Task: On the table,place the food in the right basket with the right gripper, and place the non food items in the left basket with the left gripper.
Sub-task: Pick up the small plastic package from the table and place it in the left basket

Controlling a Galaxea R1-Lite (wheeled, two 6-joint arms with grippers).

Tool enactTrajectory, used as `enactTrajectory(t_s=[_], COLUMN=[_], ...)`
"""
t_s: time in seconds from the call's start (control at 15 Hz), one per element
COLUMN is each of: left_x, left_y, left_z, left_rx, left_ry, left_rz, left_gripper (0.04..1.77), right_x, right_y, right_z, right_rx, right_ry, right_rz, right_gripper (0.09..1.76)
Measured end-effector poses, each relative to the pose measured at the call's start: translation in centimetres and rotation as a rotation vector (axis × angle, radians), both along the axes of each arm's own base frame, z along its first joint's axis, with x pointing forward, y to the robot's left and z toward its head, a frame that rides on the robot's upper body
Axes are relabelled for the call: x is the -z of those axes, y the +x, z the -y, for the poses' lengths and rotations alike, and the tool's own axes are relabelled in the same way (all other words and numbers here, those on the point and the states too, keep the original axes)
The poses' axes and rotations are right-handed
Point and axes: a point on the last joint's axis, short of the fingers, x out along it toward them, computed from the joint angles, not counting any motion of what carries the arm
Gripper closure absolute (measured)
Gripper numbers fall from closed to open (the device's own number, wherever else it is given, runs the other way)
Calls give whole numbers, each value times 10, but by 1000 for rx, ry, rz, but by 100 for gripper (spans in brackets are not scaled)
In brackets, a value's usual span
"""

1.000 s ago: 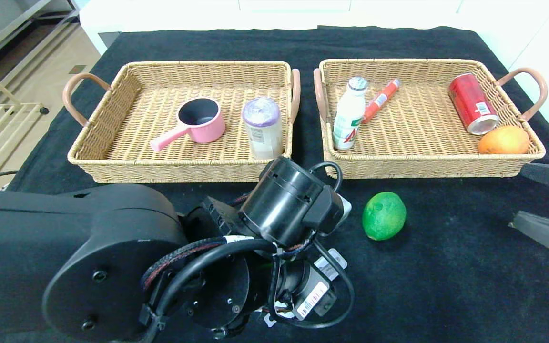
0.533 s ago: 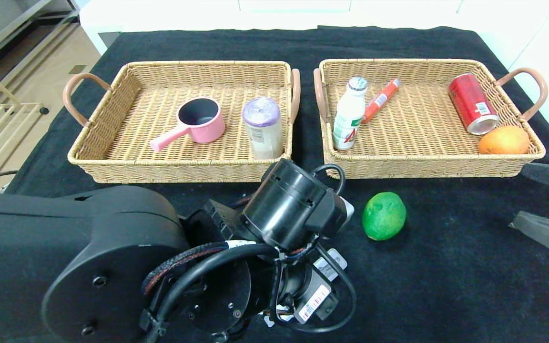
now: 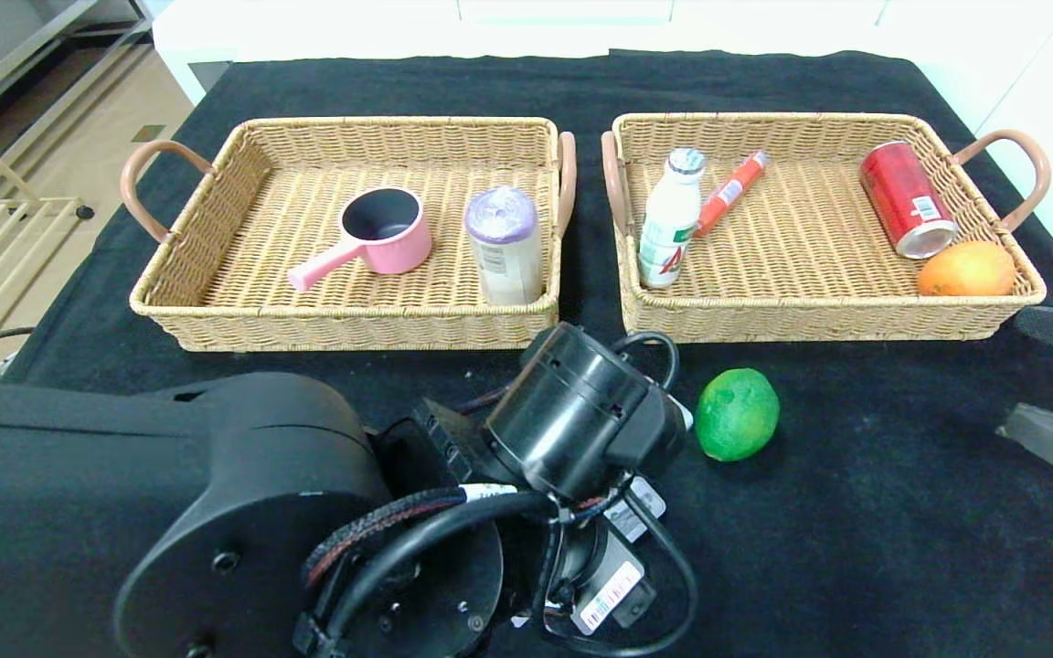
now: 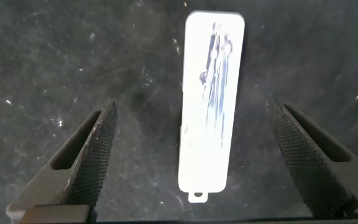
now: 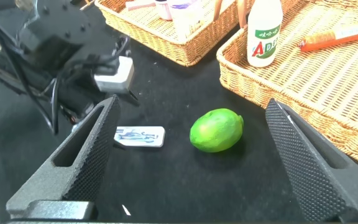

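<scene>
Left arm folded low over the surface's near edge, wrist pitched down; left end effector [image 4: 191,155] fingers spread wide, nothing held. Right end effector [image 5: 188,155] at the right edge, also spread wide, empty.

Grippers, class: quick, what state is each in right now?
Left gripper: open, empty, over the white card.
Right gripper: open, empty, facing the lime.
</scene>
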Motion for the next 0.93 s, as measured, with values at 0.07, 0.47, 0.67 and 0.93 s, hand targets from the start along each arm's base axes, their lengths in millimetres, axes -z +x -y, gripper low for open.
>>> enactTrajectory(t_s=[0.07,0.47,0.67,0.93], left_x=[2,14,17,18], left_y=[-1,-1,0,1], left_z=[2,8,10,11], left_rx=[3,6,6,4], left_ry=[13,45,52,53], left_rz=[3,-10,-15,-17], left_gripper=[9,9,18,79], right_x=[0,1,1,1], right_y=[0,1,1,1], right_z=[0,0,0,0], right_rx=[0,0,0,-1], right_ry=[0,-1,-1,-1], right_rz=[-1,-4,-6,-6], right_gripper=[14,14,14,14])
